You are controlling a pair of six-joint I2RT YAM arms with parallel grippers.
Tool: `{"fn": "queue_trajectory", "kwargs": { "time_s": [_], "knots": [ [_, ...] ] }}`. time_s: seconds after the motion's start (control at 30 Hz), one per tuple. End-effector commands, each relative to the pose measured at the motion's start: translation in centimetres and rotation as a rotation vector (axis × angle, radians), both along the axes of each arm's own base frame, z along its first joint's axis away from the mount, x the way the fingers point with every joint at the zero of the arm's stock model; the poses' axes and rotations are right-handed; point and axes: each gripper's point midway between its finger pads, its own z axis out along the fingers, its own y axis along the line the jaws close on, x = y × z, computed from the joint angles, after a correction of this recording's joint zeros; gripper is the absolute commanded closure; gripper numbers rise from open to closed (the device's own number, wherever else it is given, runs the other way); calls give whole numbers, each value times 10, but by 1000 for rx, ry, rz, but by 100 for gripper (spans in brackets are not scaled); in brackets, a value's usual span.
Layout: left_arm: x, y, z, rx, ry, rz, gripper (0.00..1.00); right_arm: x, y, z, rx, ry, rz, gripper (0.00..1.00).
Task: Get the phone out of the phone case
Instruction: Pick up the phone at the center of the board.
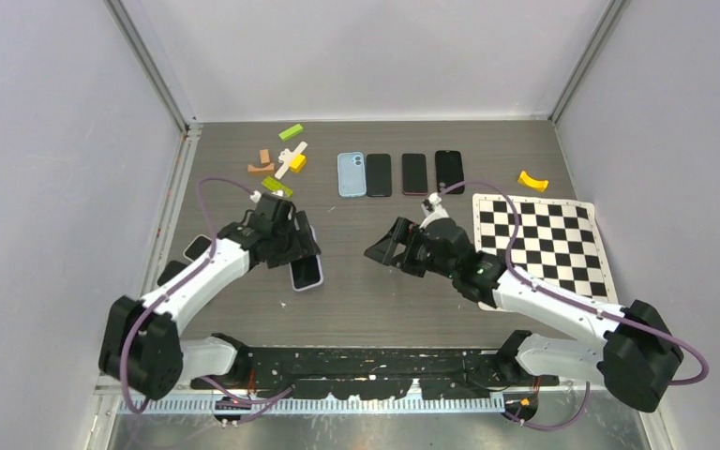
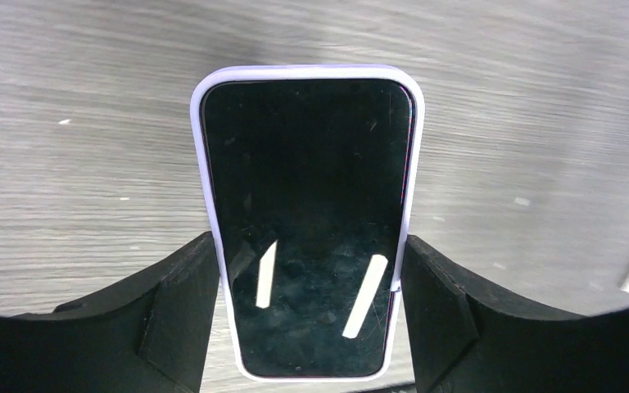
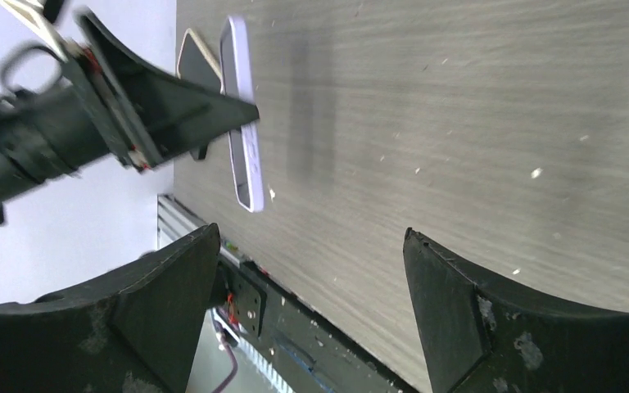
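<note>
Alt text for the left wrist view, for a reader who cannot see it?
A black-screened phone in a lilac case is held screen up above the grey wood-grain table, with the black fingers of the left gripper against both its long edges.

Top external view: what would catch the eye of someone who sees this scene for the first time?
The black-and-white checkerboard at the right stands out most. Next comes the row of four phones at the far middle. Near the left, the left gripper clasps a lilac-cased phone.
</note>
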Motion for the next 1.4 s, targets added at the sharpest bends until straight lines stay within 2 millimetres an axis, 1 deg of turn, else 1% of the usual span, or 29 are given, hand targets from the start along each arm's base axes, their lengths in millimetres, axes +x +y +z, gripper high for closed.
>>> {"fn": "queue_trajectory", "kwargs": {
  "time_s": [0.0,0.03,0.07,0.1,0.13,0.17,0.2,0.23,0.27,0.3,0.33,0.4,0.5,0.6,0.7,0.77,0.83,0.87,0.9,0.97,1.07,1.1,1.13,1.17,1.23,1.27,1.3,1.33,1.37],
  "knots": [
    [7,-48,64,-312,-149,-64,100,-17,27,26,25,-97,32,12],
    [5,-54,72,-352,-157,-79,100,-22,37,31,34,-125,71,13],
    [3,-60,79,-391,-163,-95,100,-37,55,36,36,-136,133,13],
    [1,-63,85,-414,-168,-102,100,-45,62,35,12,-160,172,13],
    [-1,-65,92,-435,-177,-110,100,-54,78,40,-6,-178,199,13],
    [-3,-65,97,-450,-184,-113,100,-59,82,37,-44,-186,209,12],
    [-5,-66,103,-463,-196,-115,100,-63,91,37,-77,-202,205,12],
    [-7,-66,109,-475,-209,-118,100,-64,94,36,-94,-208,202,12],
    [-10,-65,114,-483,-221,-122,100,-64,101,34,-107,-217,195,12],
    [-13,-63,118,-485,-229,-124,100,-63,108,41,-77,-235,192,12],
    [-15,-62,121,-483,-238,-125,100,-61,116,44,-65,-246,193,12],
    [-19,-59,126,-483,-251,-129,100,-56,124,42,-88,-243,182,12],
    [-26,-58,132,-498,-255,-140,100,-45,126,34,-147,-234,137,13],
    [-32,-59,138,-522,-258,-150,100,-37,132,45,-96,-263,94,15],
    [-32,-58,141,-532,-270,-135,100,-32,134,54,-68,-298,71,16],
    [-32,-58,142,-527,-274,-137,100,-28,134,60,-50,-314,50,20],
    [-31,-57,143,-517,-274,-138,100,-26,133,64,-28,-319,31,26],
    [-31,-56,142,-514,-272,-138,100,-26,133,65,-11,-318,24,33],
    [-31,-56,142,-512,-274,-138,100,-27,134,66,1,-317,28,37],
    [-30,-56,143,-512,-277,-137,100,-29,137,67,18,-312,37,52],
    [-30,-59,147,-524,-282,-147,98,-30,140,69,34,-297,44,66],
    [-30,-59,149,-527,-283,-150,95,-31,140,70,40,-294,43,74],
    [-30,-60,150,-531,-286,-154,91,-31,139,71,41,-294,42,77],
    [-31,-61,153,-537,-291,-159,80,-30,138,71,43,-293,39,87],
    [-32,-64,161,-549,-319,-204,52,-31,135,75,53,-296,44,98],
    [-34,-67,167,-556,-339,-244,34,-31,133,82,70,-299,57,98],
    [-36,-68,174,-557,-364,-282,20,-32,132,86,71,-311,74,99],
    [-37,-68,180,-548,-390,-313,9,-34,129,96,93,-319,97,99],
    [-36,-67,189,-532,-425,-333,1,-34,125,99,87,-327,107,99]
  ]
}}
